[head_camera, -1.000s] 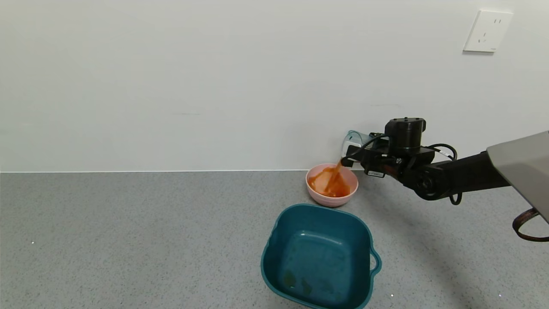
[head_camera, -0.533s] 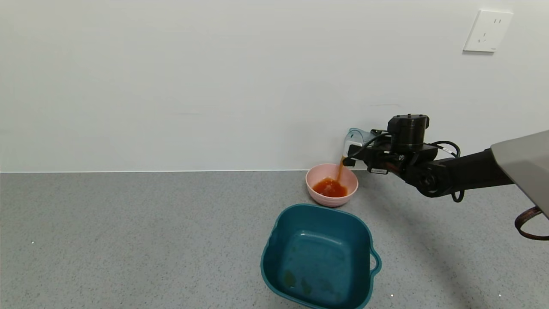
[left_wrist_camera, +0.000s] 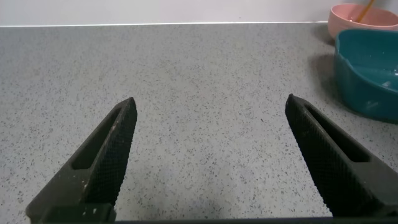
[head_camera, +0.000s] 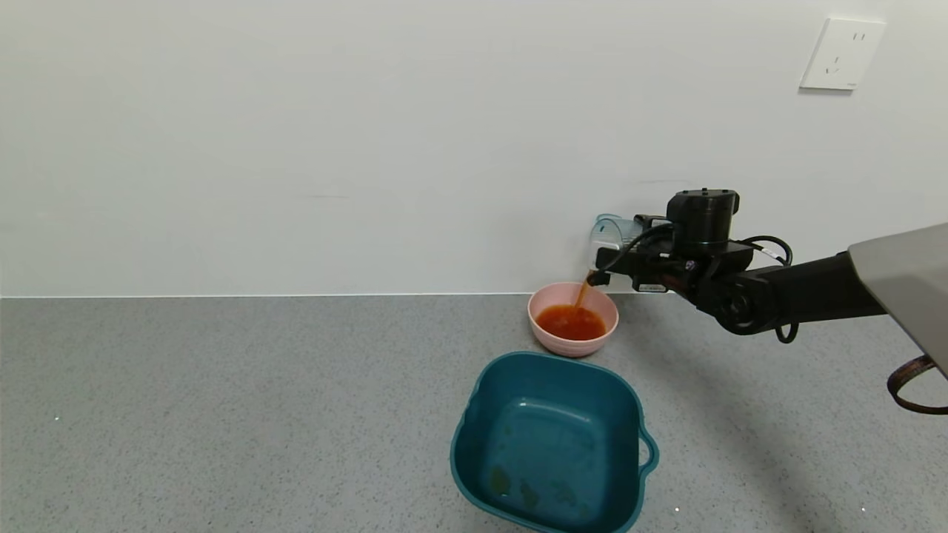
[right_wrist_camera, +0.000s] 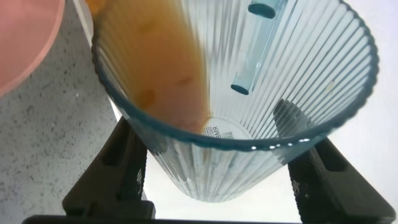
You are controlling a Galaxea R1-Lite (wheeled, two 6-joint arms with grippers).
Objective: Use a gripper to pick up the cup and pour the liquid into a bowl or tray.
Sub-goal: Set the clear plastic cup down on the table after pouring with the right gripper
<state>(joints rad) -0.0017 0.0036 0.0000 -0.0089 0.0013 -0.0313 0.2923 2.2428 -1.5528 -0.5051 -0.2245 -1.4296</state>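
Note:
My right gripper (head_camera: 628, 250) is shut on the pale blue-green ribbed cup (head_camera: 609, 235), holding it tipped on its side above the pink bowl (head_camera: 572, 339). A thin stream of reddish-brown liquid (head_camera: 582, 292) runs from the cup's rim into the bowl, where liquid pools (head_camera: 570, 322). In the right wrist view the cup (right_wrist_camera: 249, 93) fills the frame between both fingers (right_wrist_camera: 127, 171), with liquid (right_wrist_camera: 155, 68) along its lower side and the bowl's rim (right_wrist_camera: 25, 43) nearby. My left gripper (left_wrist_camera: 210, 107) is open and empty over bare counter.
A dark teal squarish tub (head_camera: 552, 444) with a handle stands in front of the bowl, also showing in the left wrist view (left_wrist_camera: 370, 74). The grey speckled counter meets a white wall just behind the bowl. A wall socket (head_camera: 840, 54) sits high at the right.
The pour has thinned from a broad splash to a narrow stream. The liquid in the bowl has pooled. My right gripper has risen slightly with the cup.

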